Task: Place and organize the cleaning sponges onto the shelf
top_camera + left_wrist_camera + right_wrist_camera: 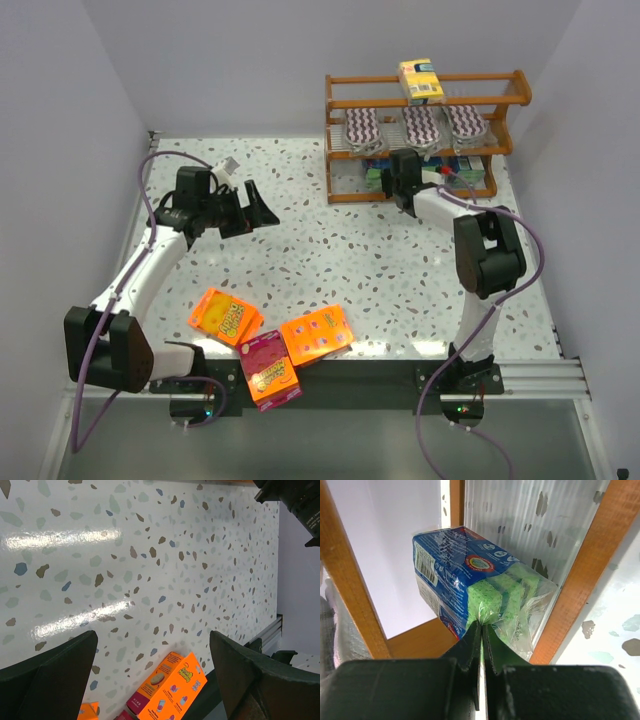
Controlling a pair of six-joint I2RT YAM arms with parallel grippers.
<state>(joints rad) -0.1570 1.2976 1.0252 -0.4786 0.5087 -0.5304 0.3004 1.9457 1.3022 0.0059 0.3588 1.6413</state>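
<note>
At the table's far right corner, the right gripper (482,630) is pinching, jaws shut, only the wrap of a sponge (480,575) at the bottom tier of the shelf (350,585); that thin film could tear or slip.

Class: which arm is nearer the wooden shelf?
Right. The right arm is at the shelf, jaws shut on a blue-green sponge pack; the left arm hovers over the table, far to the shelf's left.
</note>
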